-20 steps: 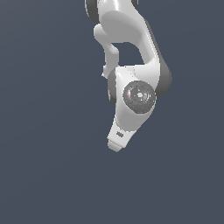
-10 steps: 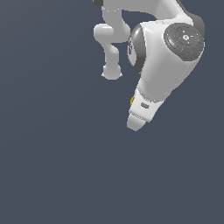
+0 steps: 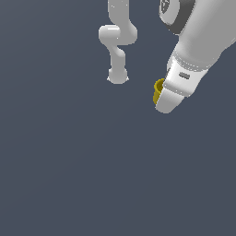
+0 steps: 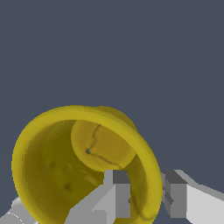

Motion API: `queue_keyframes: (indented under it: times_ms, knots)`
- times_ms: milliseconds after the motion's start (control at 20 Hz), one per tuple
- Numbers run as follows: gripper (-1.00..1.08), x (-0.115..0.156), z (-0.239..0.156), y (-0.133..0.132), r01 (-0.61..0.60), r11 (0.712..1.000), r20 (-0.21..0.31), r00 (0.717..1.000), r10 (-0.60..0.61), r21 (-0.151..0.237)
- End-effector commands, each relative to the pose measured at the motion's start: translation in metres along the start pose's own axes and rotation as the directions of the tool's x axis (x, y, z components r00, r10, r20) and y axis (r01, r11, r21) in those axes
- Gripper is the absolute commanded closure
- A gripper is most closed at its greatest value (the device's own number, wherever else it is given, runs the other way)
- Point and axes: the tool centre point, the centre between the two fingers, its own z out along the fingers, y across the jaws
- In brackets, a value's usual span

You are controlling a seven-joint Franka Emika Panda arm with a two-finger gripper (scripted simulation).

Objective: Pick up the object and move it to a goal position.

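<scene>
Exterior view, from its left to its right:

1. Ground: flat, uniform slate-grey surface filling the frame, no markings.
2. Arm base and lower links: white, jointed, standing upright in the upper middle of the view; its foot sits on the grey ground, well apart from the cup.
3. Yellow cup: small, round, only a sliver visible at the edge of the gripper body nearer the exterior view's left; the rest is hidden behind the white housing. Whether it touches the ground or is off it cannot be told from this view.
4. Gripper: white, tapering housing tilted down toward the exterior view's left, hanging from a large white forearm with a dark grey joint cap at the upper right. Fingertips not separately visible here.

Wrist view:

5. Yellow cup: large in frame, hollow interior facing the camera, flat bottom with a fine crack-like line (surface texture) visible inside.
6. Gripper: one finger lies inside the cup's hollow, the other finger outside it, the rim wall pinched between the two grey pads – jaws clamped on the cup's wall
</scene>
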Motion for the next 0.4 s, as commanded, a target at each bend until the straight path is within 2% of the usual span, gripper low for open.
queue_keyframes:
  times_ms: [0,350]
  knots:
    - [1.08,0.0031,-0.0121,-0.0101,-0.001,1.000,-0.001,1.000,0.001,0.000]
    - [1.08,0.0068,-0.0217,-0.0168,-0.003,1.000,-0.002,1.000,0.003,0.000]
